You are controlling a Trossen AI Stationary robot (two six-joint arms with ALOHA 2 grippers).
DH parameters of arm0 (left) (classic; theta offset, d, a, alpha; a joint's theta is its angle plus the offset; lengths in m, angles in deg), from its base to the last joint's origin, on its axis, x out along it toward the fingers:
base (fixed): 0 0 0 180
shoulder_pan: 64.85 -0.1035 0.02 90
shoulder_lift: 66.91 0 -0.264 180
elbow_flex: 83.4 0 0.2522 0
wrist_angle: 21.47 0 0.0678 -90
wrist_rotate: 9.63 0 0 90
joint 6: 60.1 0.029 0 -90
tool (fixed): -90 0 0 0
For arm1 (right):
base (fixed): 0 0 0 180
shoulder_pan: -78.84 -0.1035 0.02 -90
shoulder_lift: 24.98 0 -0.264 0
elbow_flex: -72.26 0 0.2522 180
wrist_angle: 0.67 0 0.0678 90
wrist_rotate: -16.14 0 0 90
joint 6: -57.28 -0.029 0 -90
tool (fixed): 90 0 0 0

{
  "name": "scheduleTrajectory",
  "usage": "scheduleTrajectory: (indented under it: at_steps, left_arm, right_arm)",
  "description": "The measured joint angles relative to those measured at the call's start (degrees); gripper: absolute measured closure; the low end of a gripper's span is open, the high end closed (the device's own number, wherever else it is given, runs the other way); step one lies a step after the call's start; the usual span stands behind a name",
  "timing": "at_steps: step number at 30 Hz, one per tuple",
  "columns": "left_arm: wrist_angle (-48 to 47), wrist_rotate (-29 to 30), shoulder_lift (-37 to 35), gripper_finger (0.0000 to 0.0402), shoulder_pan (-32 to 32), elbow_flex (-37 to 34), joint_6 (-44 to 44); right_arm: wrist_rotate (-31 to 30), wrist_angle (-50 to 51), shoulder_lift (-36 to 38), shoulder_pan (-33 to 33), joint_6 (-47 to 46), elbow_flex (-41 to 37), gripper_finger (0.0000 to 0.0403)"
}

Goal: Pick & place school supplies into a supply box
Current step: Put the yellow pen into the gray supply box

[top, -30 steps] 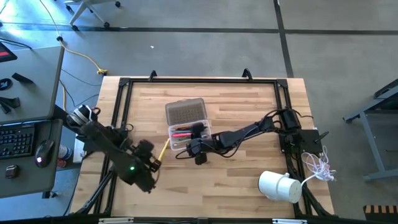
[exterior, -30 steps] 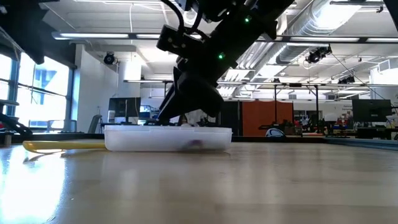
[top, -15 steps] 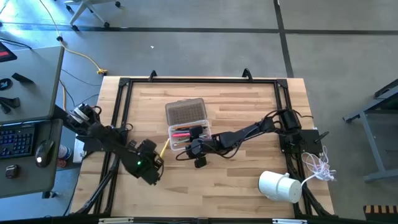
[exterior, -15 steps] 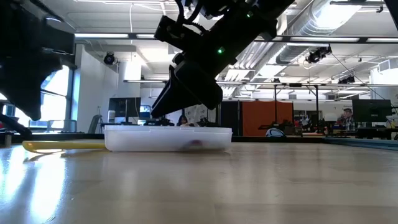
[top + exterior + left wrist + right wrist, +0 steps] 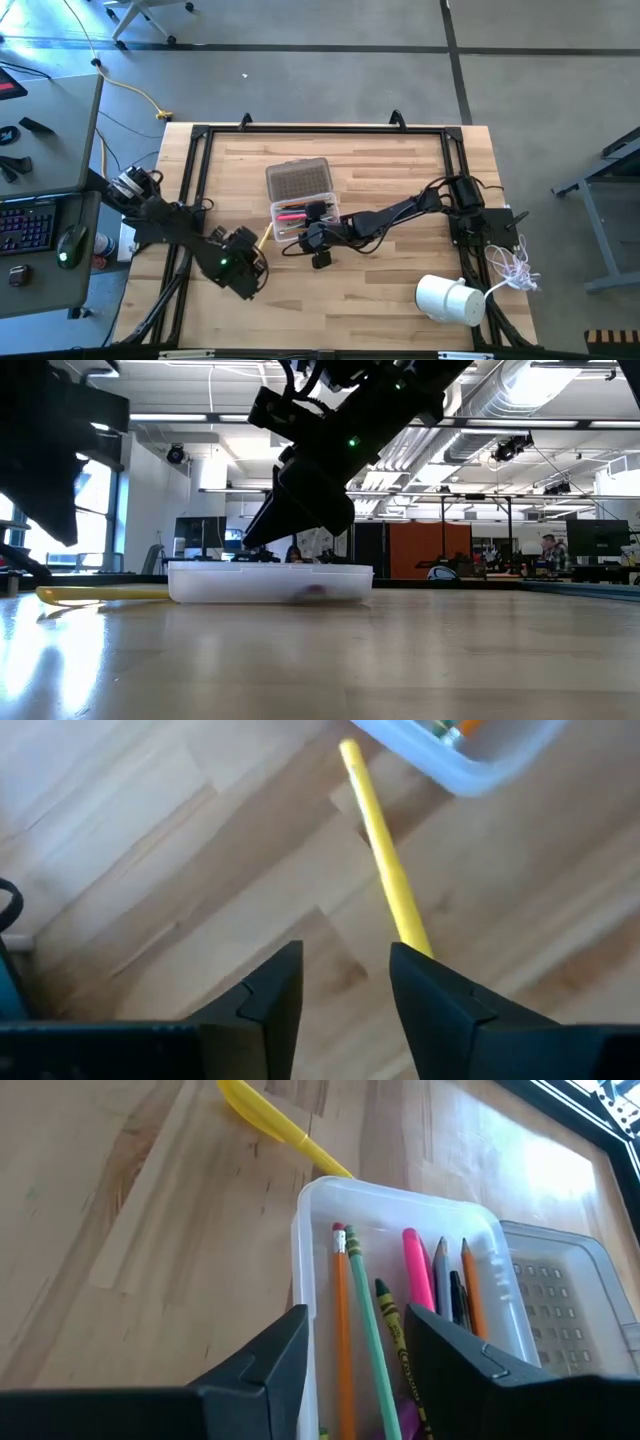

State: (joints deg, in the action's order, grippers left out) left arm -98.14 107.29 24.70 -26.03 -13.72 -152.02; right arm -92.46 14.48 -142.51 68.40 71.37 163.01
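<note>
A yellow pen [image 5: 263, 237] lies flat on the wooden table, just left of the clear supply box [image 5: 300, 1230]. My left gripper [image 5: 345, 978] hangs open above the pen's near end [image 5: 412, 942], which runs out of sight behind one finger. The box holds orange, green, pink and grey pencils [image 5: 372, 1330] lying lengthwise. Above its near end, my right gripper [image 5: 357, 1320] stands open with nothing gripped. The ribbed lid [image 5: 298, 180] lies beside the box on its far side.
A white cylinder [image 5: 448, 298] lies at the table's near right, with a white cord [image 5: 515, 265] at the right edge. A black frame [image 5: 320, 130] runs around the tabletop. Bare wood spreads to the near side of the box and the pen.
My left gripper has come down and moved toward the yellow pen and the box. In the low view it has dropped lower at the left. The pen and the box have kept their places.
</note>
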Motion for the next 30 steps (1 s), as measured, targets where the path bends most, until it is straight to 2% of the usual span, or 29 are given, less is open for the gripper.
scheduleTrajectory:
  at_steps: [3,8,11,20,30]
  left_arm:
    - [1.1,2.4,0.0,0.0227,2.3,0.0,-0.9]
    - [6.1,15.8,0.0,0.0229,5.9,-0.2,-5.8]
    - [8.1,19.9,0.5,0.0224,6.3,-0.5,-4.2]
    - [8.3,16.7,0.5,0.0217,3.2,-0.9,-1.3]
    - [21.8,11.6,0.5,0.0223,-2.1,-12.1,-4.4]
  right_arm:
    - [0.0,0.0,0.0,0.0,-0.1,0.0,0.0254]
    - [0.1,-1.0,0.0,0.0,-1.0,0.0,0.0258]
    - [0.8,-1.5,0.0,-0.1,-2.1,0.0,0.0257]
    - [2.5,-1.7,0.0,-0.1,-2.7,0.0,0.026]
    - [2.5,-1.5,0.0,-0.1,-3.9,0.0,0.0261]
